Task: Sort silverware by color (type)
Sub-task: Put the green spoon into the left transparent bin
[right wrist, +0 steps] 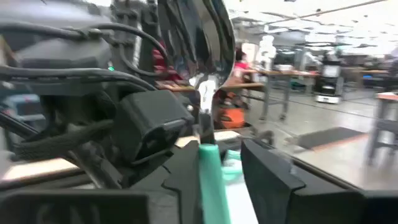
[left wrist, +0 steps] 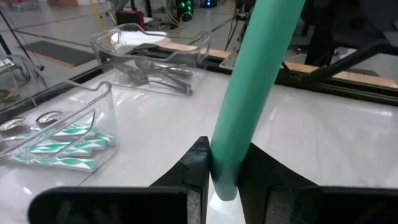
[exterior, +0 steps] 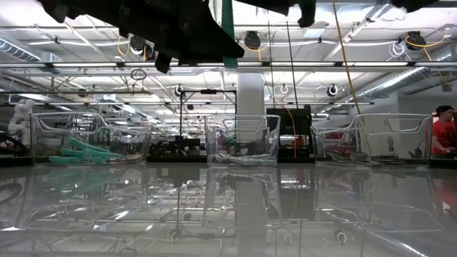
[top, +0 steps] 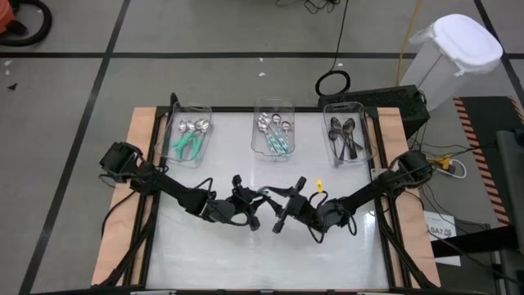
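both arms meet over the middle of the white counter (top: 246, 254), lifted clear of its surface. left pincer (top: 255, 210) pinches the teal-handled spoon (top: 268, 195) at the free end of its handle; in the left wrist view the green handle (left wrist: 252, 93) sits clamped between the two dark fingers (left wrist: 196, 165). right pincer (top: 282, 215) sits just beside it; in the right wrist view the same spoon stands upright between its fingers (right wrist: 270, 177), silver bowl (right wrist: 196, 34) up, fingers spread and not touching the handle. three clear bins line the far edge: left bin (top: 201, 112) with teal-handled spoons, middle bin (top: 274, 104) with teal-and-white patterned ones, right bin (top: 348, 106) with dark spoons.
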